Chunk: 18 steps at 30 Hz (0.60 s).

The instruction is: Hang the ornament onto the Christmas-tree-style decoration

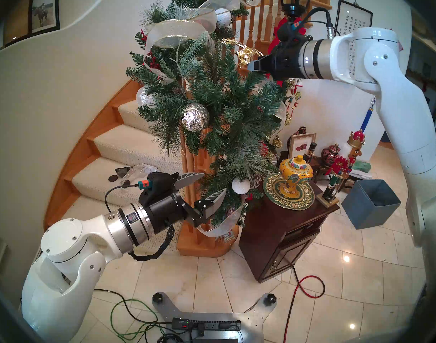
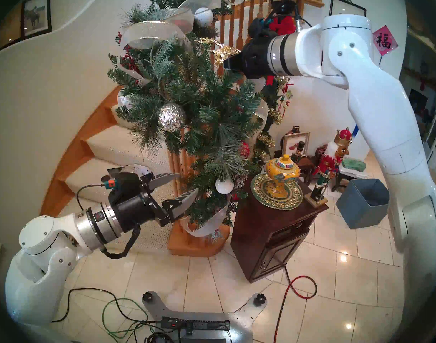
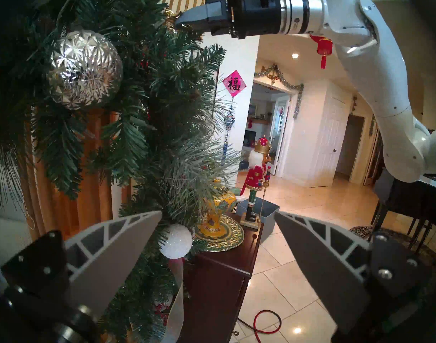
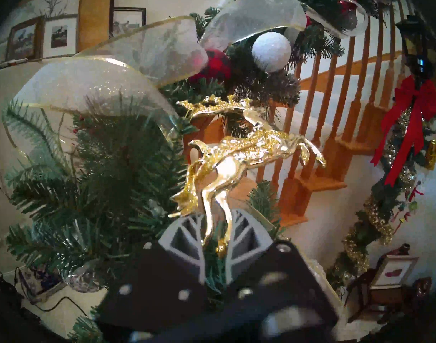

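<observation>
**A:** How far along is the hanging?

**B:** Midway, I'd judge. The right tool is pressed together on the legs of the gold reindeer ornament, holding it up at the top of the pine garland, just beside the sheer ribbon and below a white snowy ball. The far end of the reindeer looks to lie near the needles — but I cannot tell whether its string loop has caught on a twig.

**A:** So what's left?

**B:** Getting the loop over a branch, letting go, and backing out. It isn't hanging on its own yet, as far as I can see.

**A:** And the other arm?

**B:** The left tool is spread wide and empty, low down beside the garland's bottom end, close to a second snowy ball.

**A:** Count things for me.

**B:** One gold ornament — only one deer shows in the right wrist view. One big garland. One faceted silver ball. Two white snowy balls that I can pick out clearly. Two tools. On the desk beside the stairs, one yellow jar and one tall nutcracker — a smaller one stands behind.
</observation>
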### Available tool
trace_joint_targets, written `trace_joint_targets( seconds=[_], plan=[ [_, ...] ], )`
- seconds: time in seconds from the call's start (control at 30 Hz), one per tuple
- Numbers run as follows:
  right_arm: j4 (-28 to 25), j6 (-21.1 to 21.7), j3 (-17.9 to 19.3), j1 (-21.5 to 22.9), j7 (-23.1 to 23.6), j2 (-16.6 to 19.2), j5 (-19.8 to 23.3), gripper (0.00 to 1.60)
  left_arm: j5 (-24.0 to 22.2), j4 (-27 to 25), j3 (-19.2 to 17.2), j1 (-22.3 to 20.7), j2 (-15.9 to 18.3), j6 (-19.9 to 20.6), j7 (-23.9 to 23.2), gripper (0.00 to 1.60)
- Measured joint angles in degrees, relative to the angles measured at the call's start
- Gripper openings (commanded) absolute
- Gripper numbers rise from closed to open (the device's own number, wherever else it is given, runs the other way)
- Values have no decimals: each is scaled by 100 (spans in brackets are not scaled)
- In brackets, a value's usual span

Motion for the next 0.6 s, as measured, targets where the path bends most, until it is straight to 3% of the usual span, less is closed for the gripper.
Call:
trace_joint_targets(
  seconds=[0.3, 0.6],
  plan=[
    [369, 0, -440, 463, -72, 275, 468, 0, 0, -7, -3, 1, 0, 0, 0, 160],
    [519, 1, -384, 636, -71, 791, 825, 0, -1, -8, -5, 1, 0, 0, 0, 160]
  ],
)
